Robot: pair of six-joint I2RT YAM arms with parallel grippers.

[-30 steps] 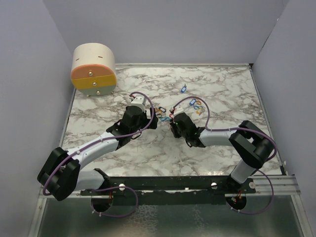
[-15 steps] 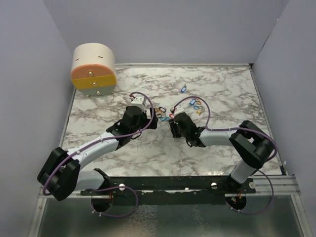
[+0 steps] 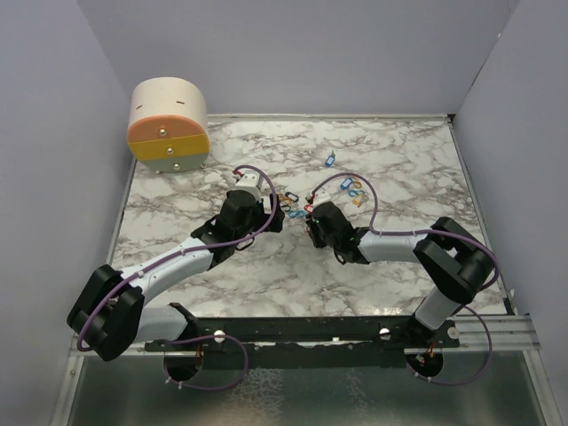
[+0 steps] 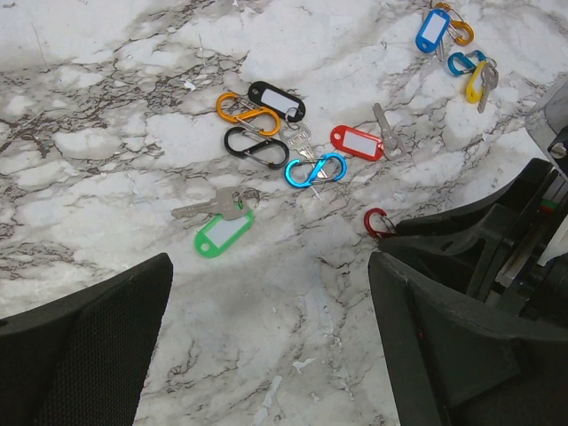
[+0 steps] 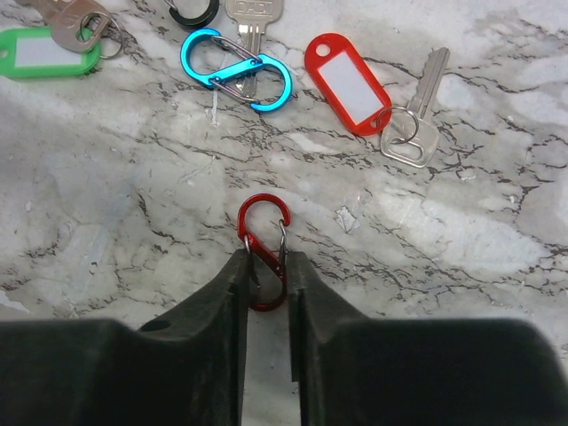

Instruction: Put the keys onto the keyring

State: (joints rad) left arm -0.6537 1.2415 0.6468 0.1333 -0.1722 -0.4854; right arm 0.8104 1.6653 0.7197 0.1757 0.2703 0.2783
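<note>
The keyring, a red S-shaped clip (image 5: 264,232), lies on the marble with its lower loop pinched between the fingers of my right gripper (image 5: 265,259), which is shut on it. Beyond it lie keys: a red tag (image 5: 347,82) with a metal key (image 5: 417,115), and a green tag (image 5: 44,51) with its key. My left gripper (image 4: 271,319) hovers wide open over bare marble, with the green tag (image 4: 225,232) just ahead and the red clip (image 4: 377,222) to its right. From above, the two grippers (image 3: 271,217) (image 3: 311,222) face each other.
Blue (image 4: 315,169), black (image 4: 256,147) and orange (image 4: 240,107) clips and a black tag (image 4: 277,99) lie among the keys. Blue (image 4: 433,29) and yellow (image 4: 477,82) tags sit farther right. A small drawer cabinet (image 3: 169,124) stands at the back left. Walls enclose the table.
My right gripper has stayed in place, still on the red clip. The left arm has not moved.
</note>
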